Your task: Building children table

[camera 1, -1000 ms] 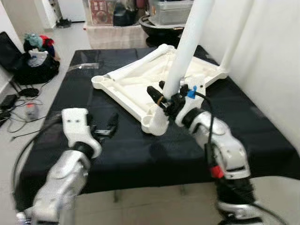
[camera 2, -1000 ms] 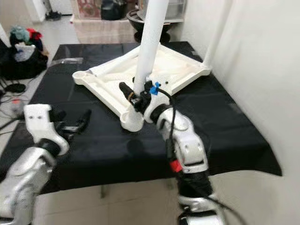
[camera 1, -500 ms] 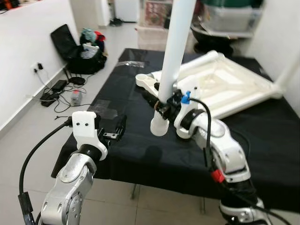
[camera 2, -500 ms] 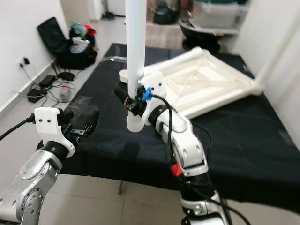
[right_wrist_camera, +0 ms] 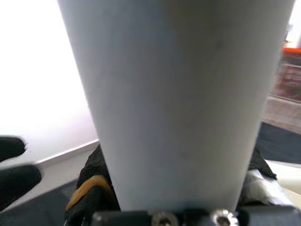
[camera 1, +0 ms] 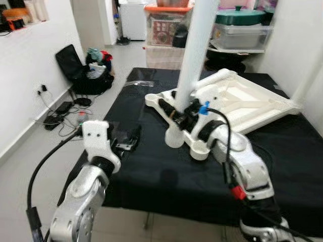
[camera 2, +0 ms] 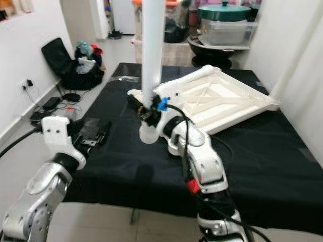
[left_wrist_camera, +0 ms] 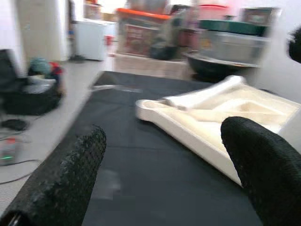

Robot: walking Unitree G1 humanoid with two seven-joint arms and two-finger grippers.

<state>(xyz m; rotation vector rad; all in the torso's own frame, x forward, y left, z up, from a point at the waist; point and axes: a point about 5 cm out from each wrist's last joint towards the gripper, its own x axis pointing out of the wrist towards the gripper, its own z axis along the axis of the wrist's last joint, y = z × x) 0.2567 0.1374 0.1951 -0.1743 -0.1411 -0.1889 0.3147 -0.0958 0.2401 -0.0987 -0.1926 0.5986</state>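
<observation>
On the black-draped counter (camera 1: pixel 151 171) lies the upturned white tabletop (camera 1: pixel 242 103), its near corner resting on the cloth as the right gripper (camera 1: pixel 182 112) clamps an upright white leg (camera 1: pixel 194 60), the left gripper (camera 1: pixel 126 143) hovering spread, empty.

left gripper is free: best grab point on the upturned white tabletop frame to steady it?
Probably the near-left corner socket of the tabletop frame, approached from the robot's left across the black cloth. The left gripper hovers open on that side; the right gripper is shut on the white leg.

Right gripper (camera 1: pixel 182 112) clamped, arm bent forward, left gripper (camera 1: pixel 126 141) fingers spread, arm raised.
</observation>
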